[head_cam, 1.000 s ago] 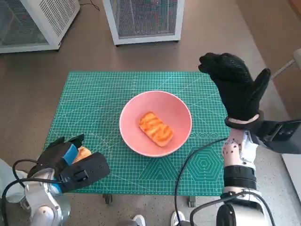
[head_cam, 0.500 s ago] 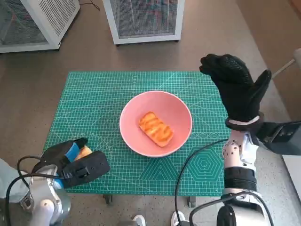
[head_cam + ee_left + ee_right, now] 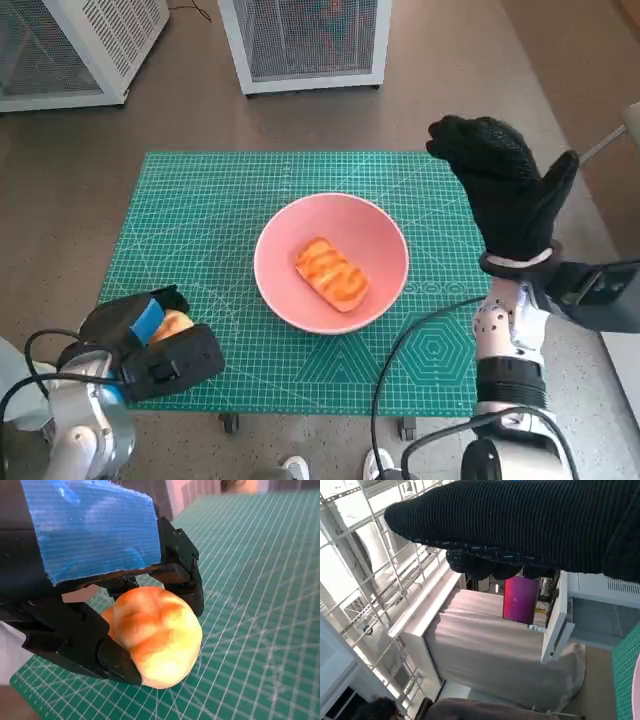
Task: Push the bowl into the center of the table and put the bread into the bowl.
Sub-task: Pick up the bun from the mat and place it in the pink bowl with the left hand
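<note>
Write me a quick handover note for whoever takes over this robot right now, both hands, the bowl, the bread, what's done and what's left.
Left hand: holds a bread roll at the near left corner of the green mat.
Right hand: raised above the mat's right edge, holding nothing, fingers together.
Pink bowl: about mid-table, so the push looks done.
A grilled bread piece already lies in the bowl.
Left: carry the roll to the bowl and release it.

You will find no word, number, label or brand legible here; only fine white grid lines mark the green cutting mat [image 3: 200, 220], too small to read.
</note>
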